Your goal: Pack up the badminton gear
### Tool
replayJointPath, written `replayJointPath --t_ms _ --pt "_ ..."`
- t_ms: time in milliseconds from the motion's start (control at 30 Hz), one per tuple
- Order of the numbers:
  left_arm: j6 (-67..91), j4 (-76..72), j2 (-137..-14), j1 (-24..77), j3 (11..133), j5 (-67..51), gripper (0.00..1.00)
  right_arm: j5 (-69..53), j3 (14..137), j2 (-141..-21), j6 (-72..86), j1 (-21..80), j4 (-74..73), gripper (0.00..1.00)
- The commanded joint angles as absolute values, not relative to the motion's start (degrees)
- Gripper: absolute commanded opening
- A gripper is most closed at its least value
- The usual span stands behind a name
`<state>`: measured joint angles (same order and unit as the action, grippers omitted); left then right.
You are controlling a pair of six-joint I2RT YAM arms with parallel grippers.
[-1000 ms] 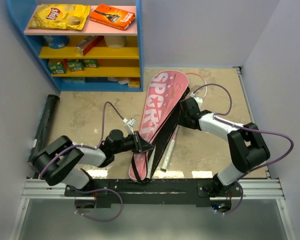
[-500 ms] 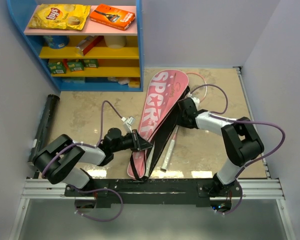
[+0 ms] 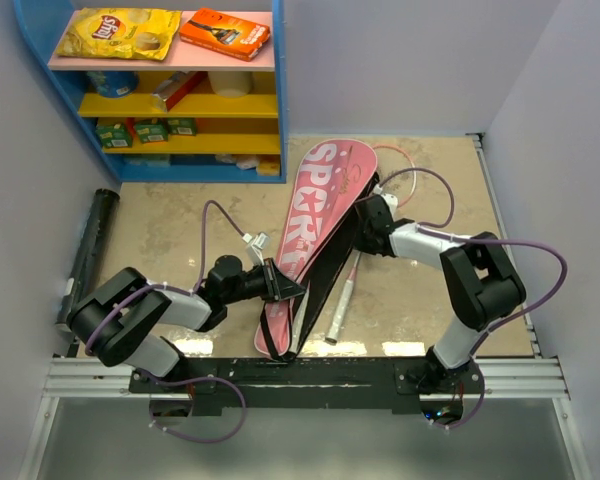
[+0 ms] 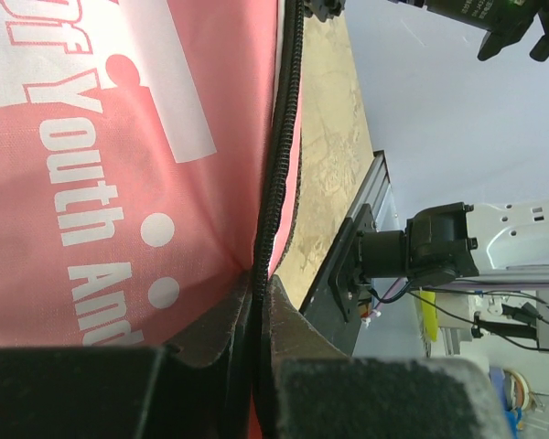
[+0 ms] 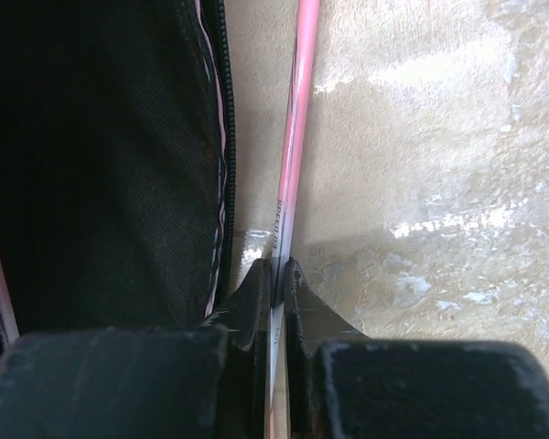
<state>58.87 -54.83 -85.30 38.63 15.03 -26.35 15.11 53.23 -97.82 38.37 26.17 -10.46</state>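
The pink bag [image 3: 315, 205] lettered "SPORT" lies slantwise on the table, its flap lifted so the black inside [image 3: 332, 262] shows. My left gripper [image 3: 298, 291] is shut on the bag's zipper edge [image 4: 273, 183] near the narrow end. A pink-and-white racket [image 3: 342, 295] lies beside the open bag, and its thin shaft [image 5: 293, 146] runs along the table. My right gripper [image 3: 368, 222] is shut on that shaft [image 5: 276, 274], next to the bag's black lining [image 5: 101, 155]. A long black tube [image 3: 88, 250] lies at the far left by the wall.
A blue shelf unit [image 3: 150, 90] with snack packets and boxes stands at the back left. Grey walls close in both sides. The metal rail [image 3: 300, 375] holding the arm bases runs along the near edge.
My right gripper has moved a little nearer to the bag and closed on the racket shaft. The racket's handle has shifted slightly. My left gripper holds the bag edge as before.
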Motion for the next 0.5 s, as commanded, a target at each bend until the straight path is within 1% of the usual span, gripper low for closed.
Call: replayJointPath --t_ms 0,167,300,467 --pt "58.4 -60.6 -85.2 38.3 15.6 -27.3 0.00 18.5 50.7 -94.1 36.9 26.0 -13.5 0.00" --pt "58.2 -60.2 -84.4 38.2 15.6 -27.2 0.00 21.5 49.4 -86.6 36.7 26.0 -19.1 0.00" --pt "57.5 -58.8 -83.8 38.3 16.2 -26.9 0.00 22.9 48.2 -77.0 36.7 26.0 -24.2 0.00" --pt "57.3 -58.1 -83.4 38.3 17.1 -26.6 0.00 23.8 47.9 -68.3 36.7 26.0 -31.7 0.00"
